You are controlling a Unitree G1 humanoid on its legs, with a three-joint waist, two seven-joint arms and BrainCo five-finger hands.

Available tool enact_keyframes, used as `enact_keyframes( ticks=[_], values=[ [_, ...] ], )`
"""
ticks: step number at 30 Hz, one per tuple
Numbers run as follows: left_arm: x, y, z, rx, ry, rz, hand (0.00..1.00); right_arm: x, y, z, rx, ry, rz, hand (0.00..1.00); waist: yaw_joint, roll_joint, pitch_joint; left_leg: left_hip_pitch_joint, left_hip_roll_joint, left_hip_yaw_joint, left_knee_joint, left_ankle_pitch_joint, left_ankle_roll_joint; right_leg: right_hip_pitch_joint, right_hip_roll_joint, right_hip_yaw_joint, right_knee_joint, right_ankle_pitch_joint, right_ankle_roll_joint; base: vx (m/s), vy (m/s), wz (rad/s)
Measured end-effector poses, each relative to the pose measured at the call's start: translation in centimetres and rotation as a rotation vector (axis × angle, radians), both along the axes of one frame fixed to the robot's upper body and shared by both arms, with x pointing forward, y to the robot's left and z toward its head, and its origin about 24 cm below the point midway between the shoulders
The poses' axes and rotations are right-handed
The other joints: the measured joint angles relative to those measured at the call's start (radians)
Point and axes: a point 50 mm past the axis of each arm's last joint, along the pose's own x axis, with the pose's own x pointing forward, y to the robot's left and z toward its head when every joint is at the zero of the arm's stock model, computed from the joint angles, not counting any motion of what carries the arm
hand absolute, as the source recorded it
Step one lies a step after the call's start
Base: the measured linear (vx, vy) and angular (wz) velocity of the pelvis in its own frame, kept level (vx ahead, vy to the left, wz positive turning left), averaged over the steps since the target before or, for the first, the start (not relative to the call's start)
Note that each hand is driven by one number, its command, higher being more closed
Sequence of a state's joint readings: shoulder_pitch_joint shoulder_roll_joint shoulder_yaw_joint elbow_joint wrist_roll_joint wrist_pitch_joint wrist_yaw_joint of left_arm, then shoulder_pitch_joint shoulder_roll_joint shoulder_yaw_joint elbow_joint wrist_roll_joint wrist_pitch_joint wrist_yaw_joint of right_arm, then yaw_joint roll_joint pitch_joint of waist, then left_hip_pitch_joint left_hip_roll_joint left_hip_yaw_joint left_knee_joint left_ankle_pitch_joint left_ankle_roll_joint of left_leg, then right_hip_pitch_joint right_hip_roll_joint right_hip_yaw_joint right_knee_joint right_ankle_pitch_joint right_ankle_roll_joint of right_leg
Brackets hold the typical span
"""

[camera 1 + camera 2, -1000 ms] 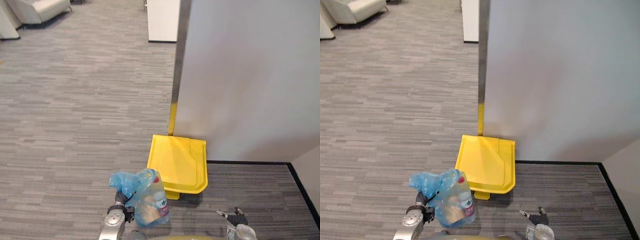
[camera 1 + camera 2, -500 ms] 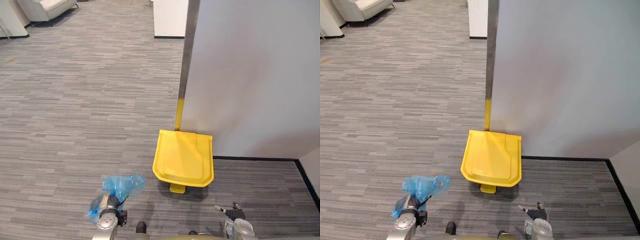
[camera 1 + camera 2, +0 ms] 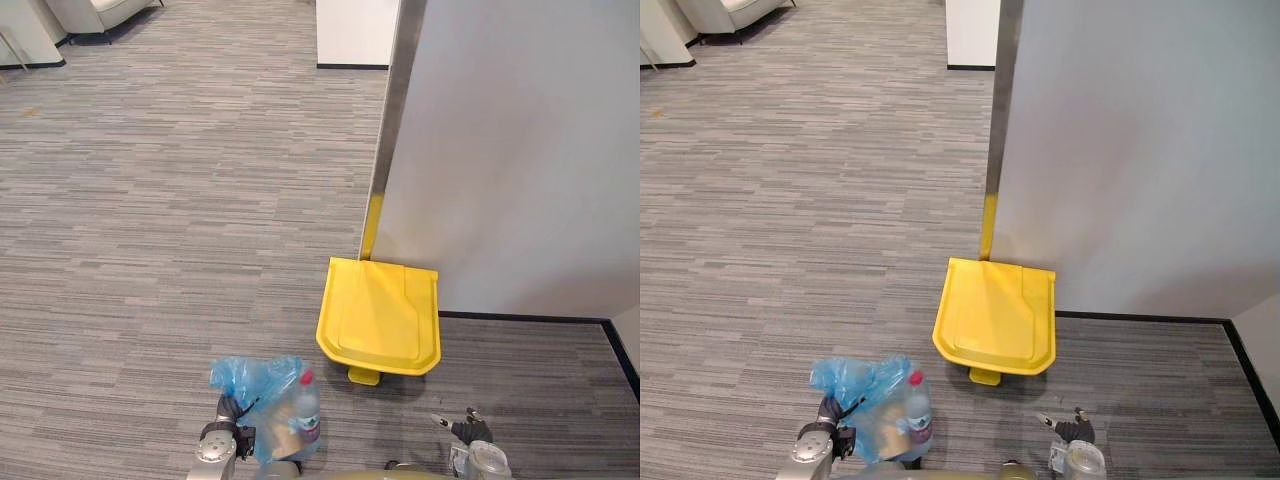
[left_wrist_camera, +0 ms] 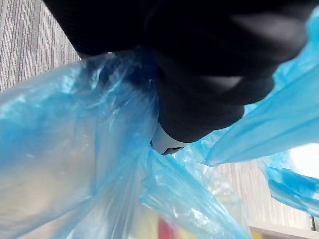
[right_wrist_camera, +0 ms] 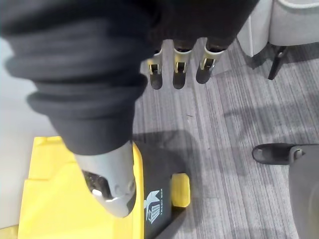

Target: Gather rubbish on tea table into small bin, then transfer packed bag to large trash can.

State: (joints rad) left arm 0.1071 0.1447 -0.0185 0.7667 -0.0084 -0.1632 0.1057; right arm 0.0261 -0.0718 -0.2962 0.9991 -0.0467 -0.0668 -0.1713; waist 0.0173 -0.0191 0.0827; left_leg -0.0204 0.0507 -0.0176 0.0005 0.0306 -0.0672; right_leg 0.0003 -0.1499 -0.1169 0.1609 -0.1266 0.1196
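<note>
Grey striped carpet (image 3: pixel 150 200) runs up to a pale partition wall (image 3: pixel 520 150). At 7 o'clock, fingers (image 4: pixel 167 142) of the left hand (image 3: pixel 224 440) curl into the bunched neck of the blue rubbish bag (image 3: pixel 262 385). A red-capped bottle (image 3: pixel 305 408) shows inside the bag, which hangs at 8 o'clock from the closed yellow pedal bin (image 3: pixel 380 318). At 5 o'clock, the right hand (image 5: pixel 178 72) hangs loosely straight, empty.

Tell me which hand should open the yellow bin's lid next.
Neither, probably; the bin has a foot pedal. The left hand is shut on the blue bag; the right hand is free, fingers straight, and nearer the closed yellow bin.
</note>
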Motion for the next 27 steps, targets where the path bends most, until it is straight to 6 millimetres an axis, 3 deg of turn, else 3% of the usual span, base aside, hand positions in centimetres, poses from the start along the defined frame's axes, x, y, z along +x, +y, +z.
enact_keyframes(
  ticks=[7, 10, 11, 12, 13, 14, 15, 16, 17, 19, 22, 24, 25, 27],
  values=[
    [-0.4, 0.0, -0.3, -0.002, 0.021, 0.006, 1.00, 0.0, 0.1, 0.0, -0.002, -0.002, 0.004, 0.00, 0.002, -0.008, 0.003, 0.018, 0.003, -0.004, 0.012, -0.009, 0.002, 0.029, 0.003, 0.000, -0.005, 0.001, -0.002, -0.01, -0.006, 0.02],
    [-0.2, 0.3, -0.1, 0.001, 0.004, 0.023, 1.00, 0.1, 0.6, 0.0, 0.011, -0.006, 0.006, 0.00, 0.027, -0.031, 0.015, -0.048, 0.000, 0.013, 0.165, -0.097, 0.013, -0.002, -0.010, 0.009, 0.053, -0.039, -0.001, -0.10, 0.031, -0.11],
    [0.2, 0.4, 0.2, 0.002, -0.015, 0.025, 1.00, 0.6, 0.9, 0.2, 0.013, -0.025, 0.017, 0.00, 0.028, -0.049, 0.026, -0.108, 0.001, 0.014, 0.284, -0.152, 0.018, -0.031, -0.023, 0.009, 0.110, -0.072, 0.012, -0.11, 0.119, 0.11],
    [0.6, 0.4, 0.6, 0.003, -0.039, 0.021, 1.00, 1.0, 1.0, 0.4, 0.007, -0.046, 0.031, 0.00, 0.025, -0.039, 0.028, -0.171, 0.012, 0.034, 0.429, -0.216, 0.035, -0.054, -0.026, 0.000, 0.178, -0.098, 0.011, -0.09, 0.142, 0.15],
    [0.8, 0.3, 0.8, 0.003, -0.051, 0.020, 1.00, 1.2, 1.0, 0.6, 0.005, -0.056, 0.035, 0.00, 0.028, -0.034, 0.033, -0.185, 0.020, 0.038, 0.475, -0.255, 0.041, -0.062, -0.028, -0.001, 0.225, -0.108, 0.015, -0.07, 0.155, -0.03],
    [0.9, 0.5, 1.0, 0.006, -0.063, 0.024, 1.00, 1.6, 1.3, 0.7, 0.007, -0.072, 0.047, 0.00, 0.041, -0.056, 0.057, -0.176, 0.016, 0.039, 0.519, -0.306, 0.043, -0.107, -0.041, 0.022, 0.382, -0.121, 0.017, -0.08, 0.108, -0.27],
    [0.9, 0.6, 1.0, 0.008, -0.059, 0.031, 1.00, 2.1, 2.0, 0.8, 0.014, -0.083, 0.078, 0.00, 0.051, -0.057, 0.071, -0.164, 0.017, 0.051, 0.538, -0.322, 0.055, -0.224, -0.046, 0.055, 0.597, -0.055, -0.035, -0.07, 0.096, -0.25],
    [1.1, 0.7, 1.1, 0.011, -0.065, 0.027, 1.00, 2.1, 2.6, 0.8, 0.028, -0.085, 0.079, 0.00, 0.053, -0.068, 0.074, -0.143, 0.020, 0.047, 0.540, -0.328, 0.064, -0.277, -0.034, 0.065, 0.665, -0.076, -0.031, 0.01, 0.078, -0.11],
    [1.3, 0.9, 1.2, 0.017, -0.070, 0.026, 1.00, 2.1, 2.9, 0.7, 0.038, -0.086, 0.079, 0.00, 0.055, -0.075, 0.078, -0.136, 0.026, 0.046, 0.541, -0.332, 0.070, -0.298, -0.016, 0.063, 0.661, -0.098, -0.030, 0.07, 0.031, -0.08],
    [2.6, 1.0, 1.9, 0.028, -0.103, 0.009, 1.00, 2.5, 3.7, 0.8, 0.056, -0.098, 0.082, 0.00, 0.052, -0.083, 0.099, -0.118, 0.046, 0.050, 0.551, -0.341, 0.077, -0.380, 0.071, 0.043, 0.534, -0.096, -0.036, 0.06, 0.016, -0.11],
    [5.6, -0.3, 3.4, 0.004, -0.191, -0.025, 1.00, 2.0, 2.8, 0.7, 0.036, -0.080, 0.075, 0.00, 0.048, -0.078, 0.141, -0.116, 0.028, 0.047, 0.618, -0.394, 0.086, -0.409, 0.102, 0.006, 0.300, -0.030, -0.023, 0.07, -0.045, 0.18],
    [6.2, -0.7, 3.8, -0.003, -0.215, -0.028, 1.00, 1.8, 2.3, 0.7, 0.025, -0.071, 0.069, 0.00, 0.044, -0.079, 0.143, -0.115, 0.011, 0.040, 0.665, -0.437, 0.086, -0.406, 0.097, 0.012, 0.281, -0.030, -0.027, 0.12, -0.120, 0.27],
    [6.7, -1.3, 4.0, -0.018, -0.232, -0.030, 1.00, 2.1, 1.6, 0.9, 0.008, -0.082, 0.063, 0.00, 0.045, -0.061, 0.152, -0.111, 0.012, 0.026, 0.679, -0.461, 0.076, -0.414, 0.107, 0.020, 0.313, -0.009, -0.075, 0.19, -0.169, 0.28],
    [7.2, -1.4, 4.6, -0.020, -0.262, -0.037, 1.00, 2.4, 0.5, 1.6, -0.015, -0.124, 0.019, 0.00, 0.038, -0.039, 0.152, -0.119, 0.028, -0.038, 0.675, -0.476, 0.049, -0.425, 0.138, 0.040, 0.357, -0.027, -0.103, 0.19, -0.185, 0.53]
  ],
)
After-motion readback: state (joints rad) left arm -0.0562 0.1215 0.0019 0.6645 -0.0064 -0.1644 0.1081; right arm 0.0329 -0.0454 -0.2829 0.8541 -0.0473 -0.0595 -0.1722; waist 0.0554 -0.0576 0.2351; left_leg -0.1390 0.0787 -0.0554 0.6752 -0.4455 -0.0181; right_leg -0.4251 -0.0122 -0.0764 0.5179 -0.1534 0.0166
